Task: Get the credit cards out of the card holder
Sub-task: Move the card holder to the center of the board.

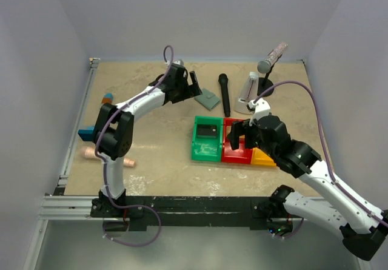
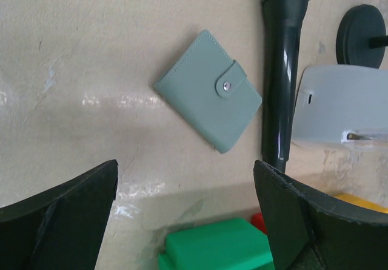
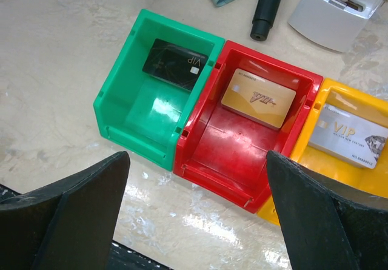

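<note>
Right wrist view: your right gripper (image 3: 197, 203) hangs high with its jaws wide apart and empty. Just past it, the dark card (image 3: 174, 64) lies in the green bin (image 3: 151, 107), the tan-orange card (image 3: 258, 97) in the red bin (image 3: 224, 144) and the pale card (image 3: 348, 135) in the yellow bin (image 3: 351, 92). Farther off, the card holder (image 2: 208, 90) lies snapped shut on the table (image 2: 79, 70) beside a black microphone (image 2: 282, 70), with your left gripper (image 2: 185, 206) spread open above it.

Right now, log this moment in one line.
left gripper: open, facing card holder; card holder: closed, snapped; dark card: green bin; tan-orange card: red bin; pale card: yellow bin; right gripper: open, above red bin
</note>
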Tool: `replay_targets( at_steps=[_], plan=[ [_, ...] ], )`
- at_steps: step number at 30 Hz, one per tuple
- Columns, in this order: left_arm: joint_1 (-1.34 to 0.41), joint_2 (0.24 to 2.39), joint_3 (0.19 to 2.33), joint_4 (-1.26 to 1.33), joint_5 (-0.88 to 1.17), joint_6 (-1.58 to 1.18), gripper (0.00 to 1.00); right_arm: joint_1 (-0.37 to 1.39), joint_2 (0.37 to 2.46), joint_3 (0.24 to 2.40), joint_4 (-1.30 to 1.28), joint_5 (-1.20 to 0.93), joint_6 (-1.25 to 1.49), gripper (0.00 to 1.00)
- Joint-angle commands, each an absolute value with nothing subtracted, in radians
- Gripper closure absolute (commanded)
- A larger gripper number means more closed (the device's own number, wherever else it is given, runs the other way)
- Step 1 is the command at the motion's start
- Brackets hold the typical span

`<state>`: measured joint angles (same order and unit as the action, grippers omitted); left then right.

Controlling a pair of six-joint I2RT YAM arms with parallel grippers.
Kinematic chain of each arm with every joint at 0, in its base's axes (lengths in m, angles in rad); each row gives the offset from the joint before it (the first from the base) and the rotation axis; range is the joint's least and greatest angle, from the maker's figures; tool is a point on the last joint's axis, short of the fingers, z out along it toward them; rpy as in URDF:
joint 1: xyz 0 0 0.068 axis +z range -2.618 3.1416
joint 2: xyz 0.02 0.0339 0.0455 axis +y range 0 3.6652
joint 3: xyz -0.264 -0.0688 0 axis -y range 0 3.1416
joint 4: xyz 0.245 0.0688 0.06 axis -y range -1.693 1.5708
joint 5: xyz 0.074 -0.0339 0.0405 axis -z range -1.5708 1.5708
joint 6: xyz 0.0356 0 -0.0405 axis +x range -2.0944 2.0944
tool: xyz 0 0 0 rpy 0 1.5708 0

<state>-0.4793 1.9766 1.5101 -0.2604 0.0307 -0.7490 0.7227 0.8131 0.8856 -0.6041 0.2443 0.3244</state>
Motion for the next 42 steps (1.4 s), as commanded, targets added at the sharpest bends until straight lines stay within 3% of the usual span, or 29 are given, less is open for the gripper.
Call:
replay_targets(
  at_steps=[1, 8, 13, 26, 42],
  plan=[
    [-0.495, 2.049, 1.672, -0.291, -0.040, -0.741, 0.04, 0.723, 0.779, 0.873, -0.563, 0.247, 0.341, 0.01],
    [-0.508, 2.172, 1.818, -0.339, -0.074, -0.681, 0.08, 0.721, 0.818, 0.873, -0.561, 0.244, 0.345, 0.01],
    [-0.514, 2.256, 1.925, -0.376, -0.061, -0.592, 0.16, 0.721, 0.842, 0.885, -0.552, 0.235, 0.347, 0.01],
    [-0.617, 2.284, 1.988, -0.370, -0.221, -0.198, 0.14, 0.721, 0.856, 0.874, -0.541, 0.204, 0.364, 0.01],
    [-0.634, 2.454, 2.255, -0.626, -0.176, -0.115, 0.29, 0.721, 0.807, 0.853, -0.555, 0.189, 0.374, 0.01]
  ],
)
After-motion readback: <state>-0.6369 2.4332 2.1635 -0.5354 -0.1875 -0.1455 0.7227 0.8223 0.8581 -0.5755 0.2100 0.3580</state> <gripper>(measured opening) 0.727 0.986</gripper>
